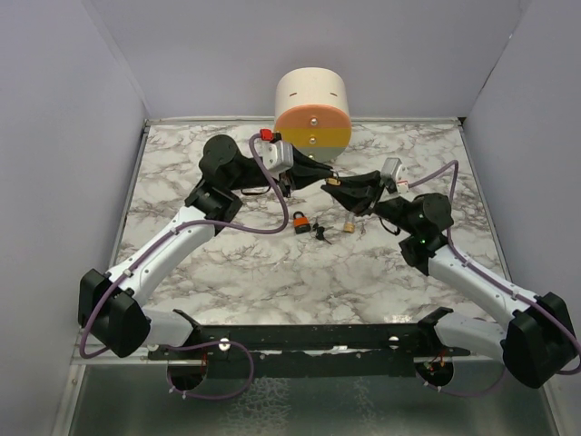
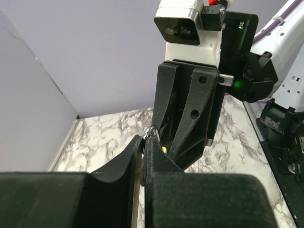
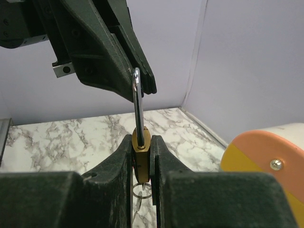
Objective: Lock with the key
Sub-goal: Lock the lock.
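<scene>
"Black fingers of the right claw (image 3: 141, 145) sat closest to its wrist lens, pressed shut on the body of a small brass padlock (image 3: 141, 135)."

"And the left claw (image 2: 145, 142)?"

"Closed as well, pinching the top of that padlock's silver shackle (image 3: 137, 99), straight above the right claw's tips. The shackle showed edge-on, so I could not tell whether it was seated. A thin wire ring (image 3: 141, 190) hung under the lock body; what it carried was hidden."

"Where was the key?"

"The tiny black-headed key bunch with short silvery blades (image 1: 320, 230) lay on the white marble-patterned table (image 1: 227, 272), below the meeting claws and a little toward the arm bases. Neither claw touched it."

"How would it handle?"

"Light, stiff and slick, I judged. It would likely skate on that smooth top under a sloppy pinch. The black head looked the best hold, flat between the pads, with one blade left free for the keyhole."

"What stood in the way?"

"An orange-bodied padlock (image 1: 300, 221) lay just beside the bunch on the left claw's side, and a second loose brass padlock (image 1: 349, 227) near it on the right claw's side, leaving little room for fingers. Both claws were occupied; one would have to let go. A cream cylinder with an orange and yellow face (image 1: 312, 113) stood beyond the claws, well apart."
</scene>
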Controlling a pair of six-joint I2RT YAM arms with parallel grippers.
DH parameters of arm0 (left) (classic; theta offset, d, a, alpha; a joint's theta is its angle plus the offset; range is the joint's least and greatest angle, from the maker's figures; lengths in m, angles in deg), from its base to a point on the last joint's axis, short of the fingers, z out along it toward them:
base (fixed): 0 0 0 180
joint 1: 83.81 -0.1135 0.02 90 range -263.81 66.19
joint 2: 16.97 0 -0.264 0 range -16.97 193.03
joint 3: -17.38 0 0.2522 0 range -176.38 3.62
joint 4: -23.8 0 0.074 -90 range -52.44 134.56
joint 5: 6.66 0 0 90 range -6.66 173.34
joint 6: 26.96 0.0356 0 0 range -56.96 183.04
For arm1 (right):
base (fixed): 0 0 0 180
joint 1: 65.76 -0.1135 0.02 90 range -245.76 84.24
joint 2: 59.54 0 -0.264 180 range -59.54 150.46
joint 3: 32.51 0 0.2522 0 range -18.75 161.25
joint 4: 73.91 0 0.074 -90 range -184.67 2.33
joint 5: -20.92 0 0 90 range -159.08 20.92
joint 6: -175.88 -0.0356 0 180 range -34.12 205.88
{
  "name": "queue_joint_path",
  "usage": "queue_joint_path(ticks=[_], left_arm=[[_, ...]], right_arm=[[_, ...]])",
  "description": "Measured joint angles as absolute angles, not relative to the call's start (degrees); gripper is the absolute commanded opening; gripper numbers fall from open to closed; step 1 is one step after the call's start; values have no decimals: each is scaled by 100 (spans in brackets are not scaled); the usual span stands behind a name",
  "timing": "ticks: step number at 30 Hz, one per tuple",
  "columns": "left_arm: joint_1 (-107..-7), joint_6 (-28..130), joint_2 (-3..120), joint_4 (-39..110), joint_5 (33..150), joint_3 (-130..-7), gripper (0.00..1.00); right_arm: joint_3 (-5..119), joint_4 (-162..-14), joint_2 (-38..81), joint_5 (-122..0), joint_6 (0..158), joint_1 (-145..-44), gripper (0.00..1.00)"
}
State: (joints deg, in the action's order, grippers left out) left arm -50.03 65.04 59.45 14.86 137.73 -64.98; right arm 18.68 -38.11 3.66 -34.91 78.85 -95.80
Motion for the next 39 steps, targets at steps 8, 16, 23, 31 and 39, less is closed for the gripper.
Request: queue_joint_path(ticks=[8,16,23,31,39], left_arm=[[-5005,6060,5916,1602,13183,-5916,0],[-5009,5995,5855,1661,12606,-5873,0],[-5009,5992,5770,1661,12449,-5873,0],[-5009,5918,5707,1661,12464,-5873,0],[-5009,5817,5665,1661,12665,-5873,0]], right_arm=[[1857,-3782,279,-3648,7704,-9580,73],[1835,-4200,270,-3799,7673,-9580,83],[1144,-4477,209,-4081,7603,-9580,67],[768,-4324,-82,-4142,7520,-9576,55],[666,-3813,-54,-4147,7315,-9576,42]])
